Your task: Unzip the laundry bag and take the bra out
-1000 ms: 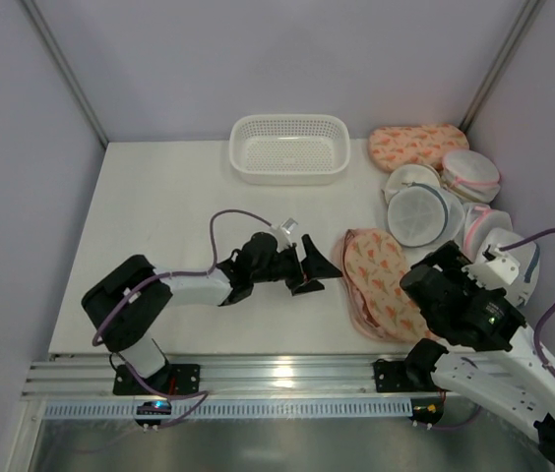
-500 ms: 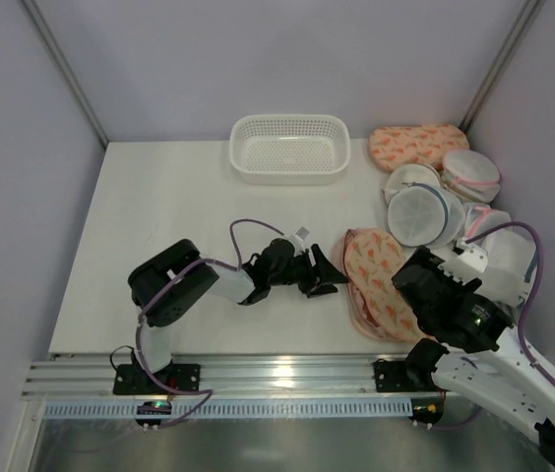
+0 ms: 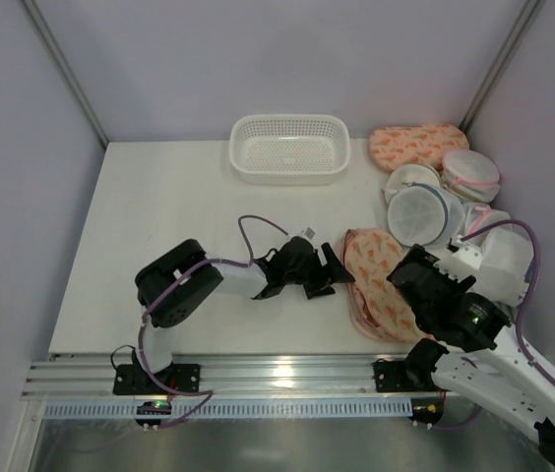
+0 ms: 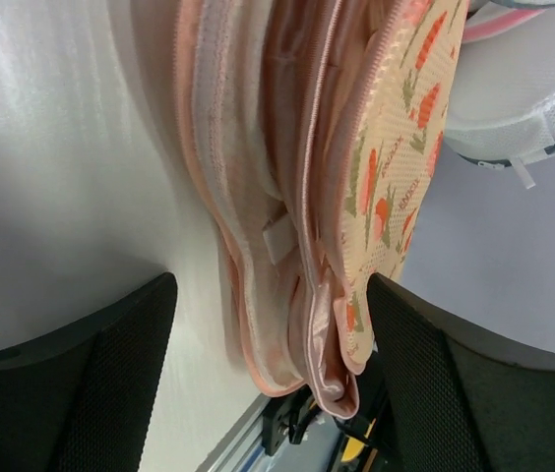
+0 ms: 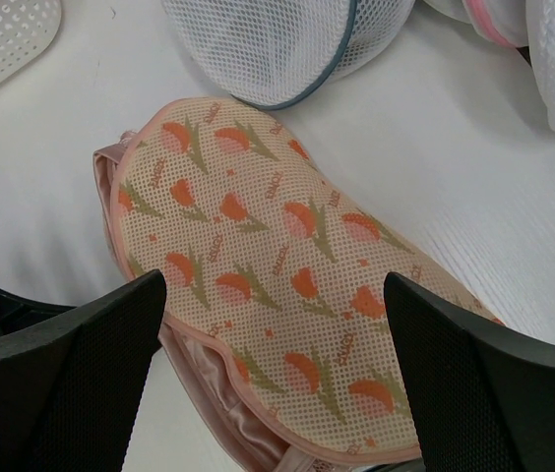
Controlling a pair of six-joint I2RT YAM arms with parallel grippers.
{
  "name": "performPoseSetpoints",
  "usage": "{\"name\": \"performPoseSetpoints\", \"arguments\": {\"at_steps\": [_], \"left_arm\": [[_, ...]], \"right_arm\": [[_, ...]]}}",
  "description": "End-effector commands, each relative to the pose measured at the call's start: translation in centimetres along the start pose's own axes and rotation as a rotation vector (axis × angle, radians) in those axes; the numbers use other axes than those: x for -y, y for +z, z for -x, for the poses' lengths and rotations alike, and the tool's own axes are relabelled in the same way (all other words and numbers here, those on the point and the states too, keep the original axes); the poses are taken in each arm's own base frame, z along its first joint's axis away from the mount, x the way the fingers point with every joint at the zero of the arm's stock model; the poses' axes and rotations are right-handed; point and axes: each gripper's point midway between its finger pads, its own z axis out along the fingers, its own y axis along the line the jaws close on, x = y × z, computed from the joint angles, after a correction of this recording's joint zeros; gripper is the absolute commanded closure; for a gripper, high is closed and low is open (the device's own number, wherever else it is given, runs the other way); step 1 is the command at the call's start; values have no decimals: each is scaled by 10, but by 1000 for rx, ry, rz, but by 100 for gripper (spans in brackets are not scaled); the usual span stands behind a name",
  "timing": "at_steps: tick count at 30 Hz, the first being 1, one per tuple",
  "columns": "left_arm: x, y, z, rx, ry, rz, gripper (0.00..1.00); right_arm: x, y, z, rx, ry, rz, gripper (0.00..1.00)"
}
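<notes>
Grey walls enclose a white bench (image 3: 159, 216), seen from the top camera, with a white basket (image 3: 287, 147) at the far edge. At the far right you have a second printed bag (image 3: 415, 146) and a cluster of round mesh bags (image 3: 418, 214). The laundry bag (image 3: 374, 280) lies flat on the near right part of the bench, just in front of the mesh bags and well apart from the basket. Your left claw (image 3: 341, 267) lies low at the bag's left edge. Your right claw (image 3: 407, 273) hangs over the bag's right half. On the left wrist camera, the two fingers (image 4: 81, 374) stand wide apart, and the bag's end sits between them. One finger is on bare bench, clear of the fabric; the other is close beside the printed shell, and you cannot tell whether it touches. The pink zipper (image 4: 322, 147) is parted along the visible length, showing a pale padded inner face with a small white tag (image 4: 279, 239). Glossy pink fabric (image 4: 325, 379) bulges at the bag's end. On the right wrist camera, both fingers (image 5: 71, 374) are spread wide above the bag's printed top face, gripping nothing. One mesh bag rests just beyond the bag, and the basket's corner shows at the upper left.
</notes>
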Motion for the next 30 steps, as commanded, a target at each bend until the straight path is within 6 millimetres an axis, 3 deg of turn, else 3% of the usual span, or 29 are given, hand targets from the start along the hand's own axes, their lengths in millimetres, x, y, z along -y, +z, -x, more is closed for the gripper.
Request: {"name": "performPoseSetpoints", "arguments": {"at_steps": [1,4,9,13,19,28,30], "left_arm": [[-4,2,1,44,45,89,19],[0,6,-1,61,50,86,13],[24,16,-3,71,48,-12,11],[20,28,-8,64,45,3,14],[17,28,-3,102,28,-28,41],[16,8,2,116,34,-62,100],[14,1,2,108,30,-73,100]], "right_arm": [[-3,1,1,10,7,10,6],[-3,1,2,11,12,12,5],[-2,1,1,11,15,15,6],[-1,1,0,11,19,18,6],[0,0,0,9,23,25,8],[-8,2,-8,-15,7,62,12],[-14,2,-10,-26,-4,88,13]]}}
